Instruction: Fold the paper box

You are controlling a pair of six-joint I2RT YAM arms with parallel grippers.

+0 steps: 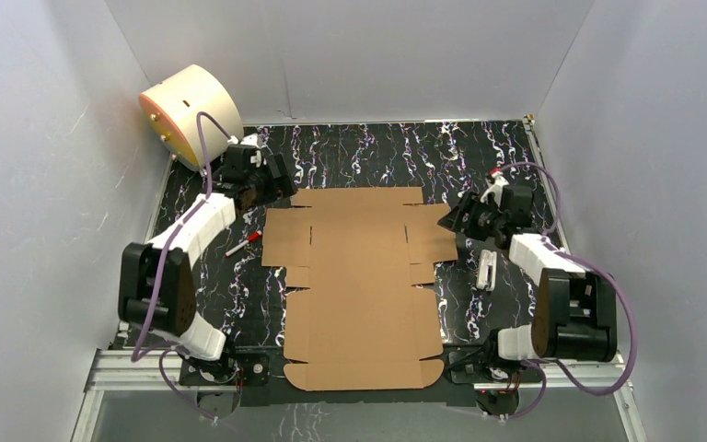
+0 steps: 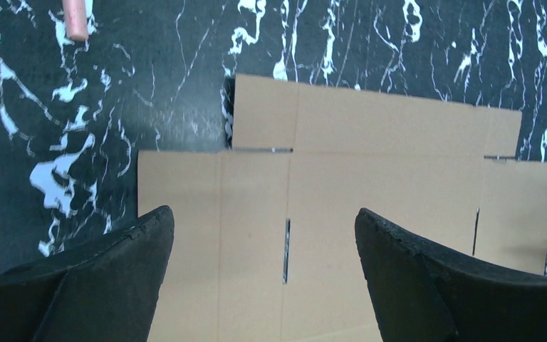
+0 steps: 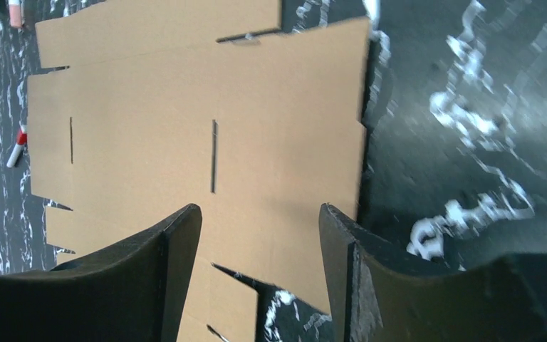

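Counter [image 1: 368, 152] carries the paper box [image 1: 359, 285], flat and unfolded, from middle to near edge. Cream drum [image 1: 191, 110] sits at the far left corner. Left end effector [image 2: 263, 221] and right end effector [image 3: 260, 214], fingers apart, flank the box's far flaps. Marker [image 1: 242, 244] lies between box and left edge.

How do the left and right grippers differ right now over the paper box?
The left gripper sits over the far left corner of the paper box; the right gripper sits over its right side flap. The left gripper's fingers are spread wider than the right gripper's. Both are open, holding nothing, and the sheet lies flat.
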